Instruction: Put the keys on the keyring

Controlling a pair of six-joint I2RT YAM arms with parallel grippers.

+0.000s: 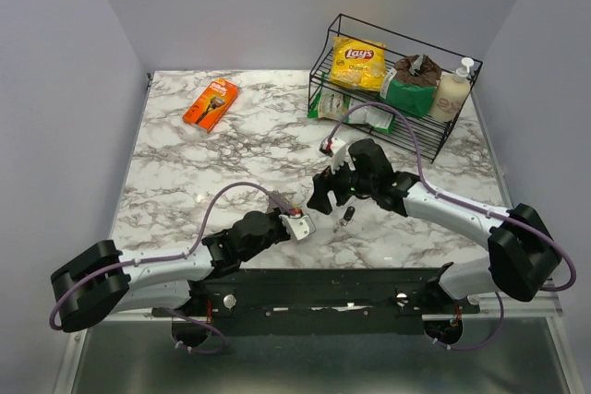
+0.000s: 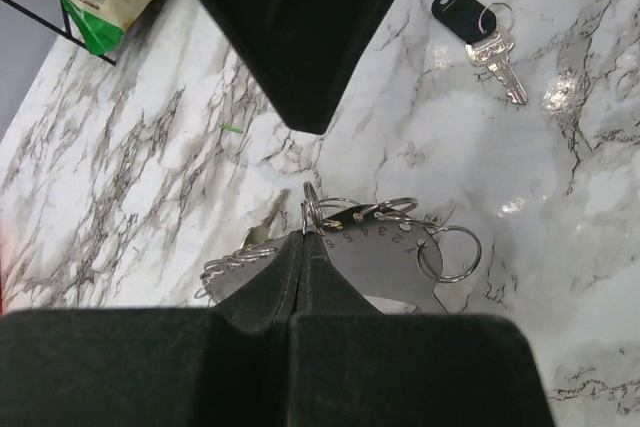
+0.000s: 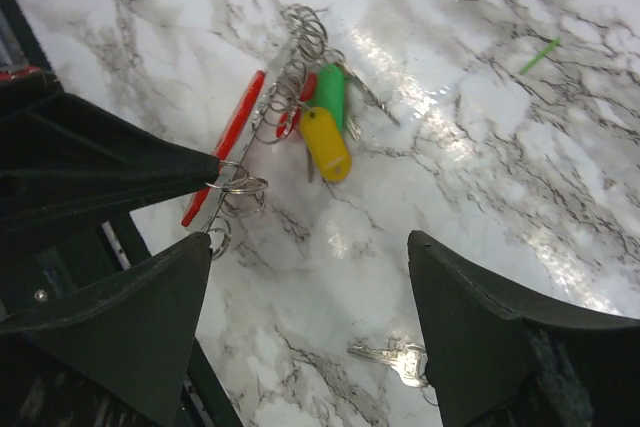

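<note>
Several goods fill our wire rack [image 1: 417, 125]: chips bag [image 1: 359, 62], bottle [image 1: 452, 94]. We see the left gripper [image 2: 305, 242] clamping the keyring [image 3: 228, 142], right gripper [image 3: 312, 239] gaping wide; loose key [image 3: 385, 355] partly hidden.

Your left arm [image 1: 175, 265] lies low, reaching in from the left. Your left gripper [image 1: 300, 221] has its jaws pinched tight on the keyring [image 3: 225, 147]. Your right arm [image 1: 443, 205] stretches in from the right, wrist tipped down. Your right gripper [image 3: 310, 242] holds its jaws wide apart and empty.

The left hand [image 2: 305, 244] covers part of the keyring [image 2: 392, 265], and the right hand [image 3: 310, 244] hides half the loose key [image 3: 384, 354].
</note>
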